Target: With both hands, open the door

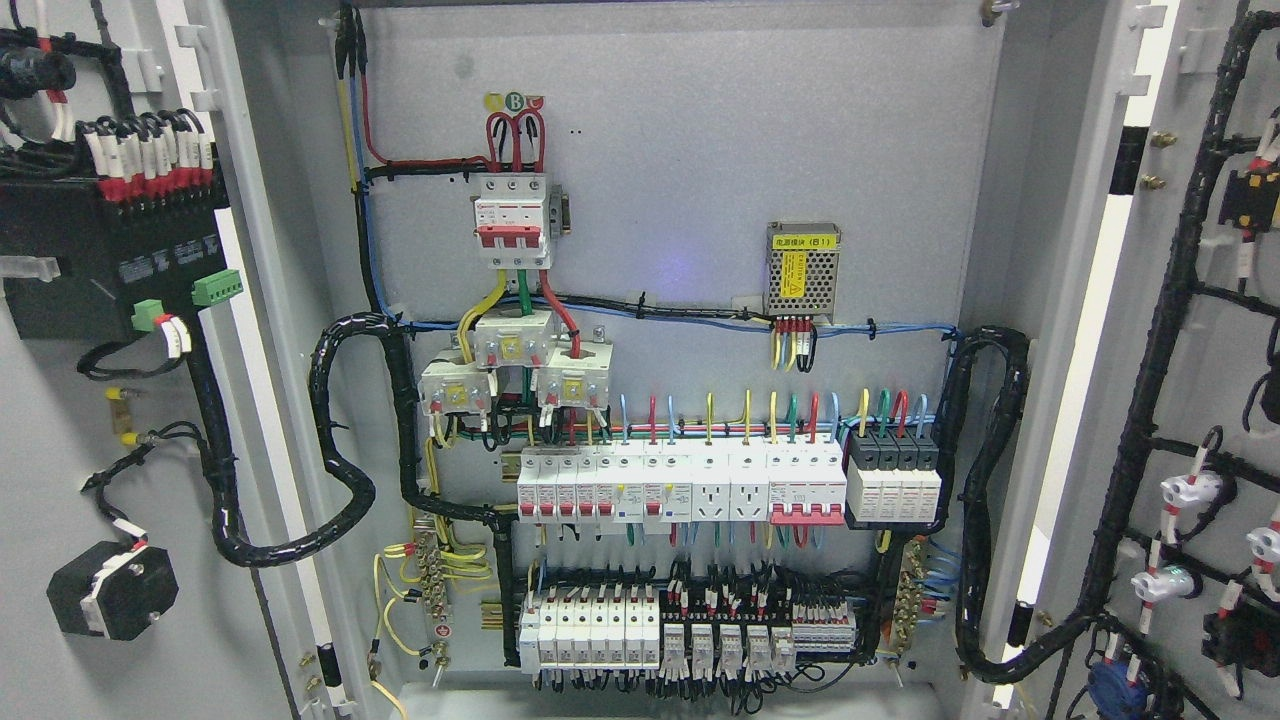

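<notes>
Both doors stand swung wide: the left door (60,420) fills the picture's left edge nearest the camera, the right door (1200,400) the right edge, each showing its inner face hung with black cable bundles and parts. Between them the cabinet (700,120) lies open, its grey back panel carrying a red-handled main breaker (512,220), a small mesh-cased power supply (802,270) and rows of white breakers (680,485). Neither robot hand shows, so nothing can be said of the fingers. Judging by the sheet steel and mounted gear, these doors should swing heavy and stiff; the bare outer edge looks the safest hold, well clear of wiring.
</notes>
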